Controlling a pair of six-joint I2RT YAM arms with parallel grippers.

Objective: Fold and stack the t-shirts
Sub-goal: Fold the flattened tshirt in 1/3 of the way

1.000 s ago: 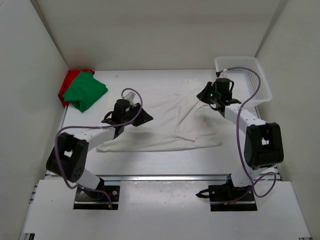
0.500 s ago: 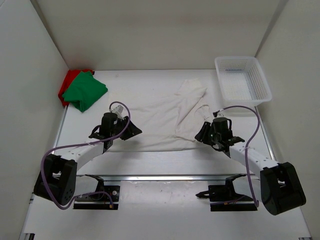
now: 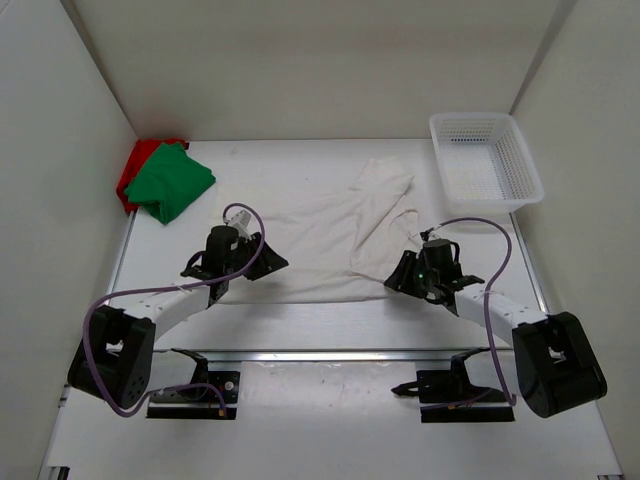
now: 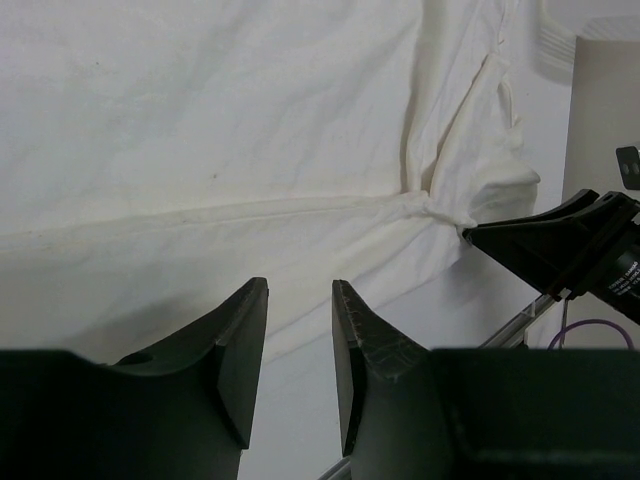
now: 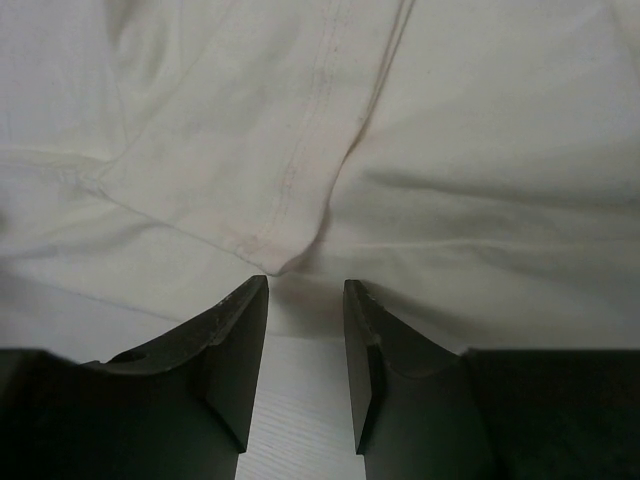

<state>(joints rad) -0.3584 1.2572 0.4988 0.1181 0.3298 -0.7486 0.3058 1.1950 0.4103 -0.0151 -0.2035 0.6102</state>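
From above I count three shirts and one basket (image 3: 486,160). The white t-shirt (image 3: 330,238) lies spread mid-table, and the green t-shirt (image 3: 170,182) sits folded on the red t-shirt (image 3: 129,170) in the far-left corner. The left gripper (image 3: 268,262) and right gripper (image 3: 398,276) are at the white shirt's near edge.

The left wrist camera adds a bunched hem knot; the jaws are parted and empty.

The right wrist camera shows a stitched corner just ahead of jaws that are also parted and empty.

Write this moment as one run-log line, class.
left gripper open, at white t-shirt near edge | right gripper open, at same edge | white t-shirt spread on table | green t-shirt atop red t-shirt, far left
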